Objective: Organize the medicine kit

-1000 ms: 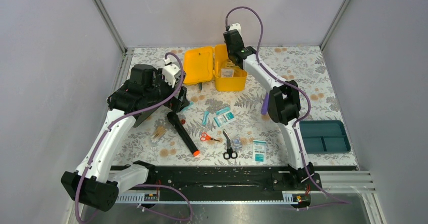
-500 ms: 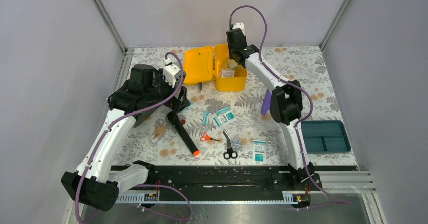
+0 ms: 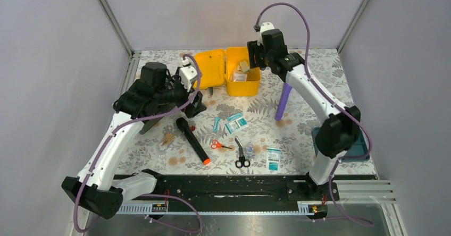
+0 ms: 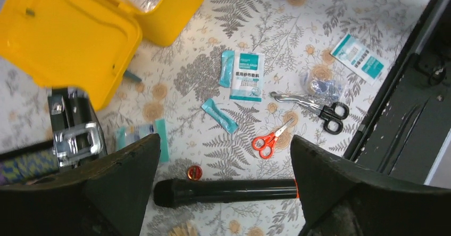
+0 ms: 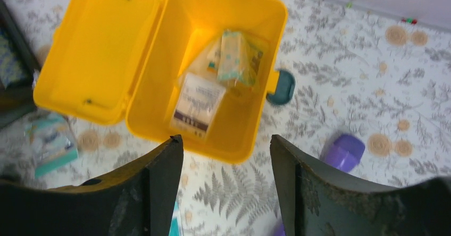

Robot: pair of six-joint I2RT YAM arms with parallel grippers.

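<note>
Lying in the medicine kit (image 5: 213,13), packets (image 5: 197,106) look blurred, perhaps sachets.

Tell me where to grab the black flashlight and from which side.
Grip the black flashlight mid-barrel, coming straight down from above, jaws across its length. It lies flat and diagonal on the table; the slim round barrel probably suits a pinch better than either end.

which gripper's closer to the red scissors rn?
Left. The left gripper hangs open over the table near the red scissors, which show in its wrist view. The right gripper is at the far side, open over the medicine kit.
</note>
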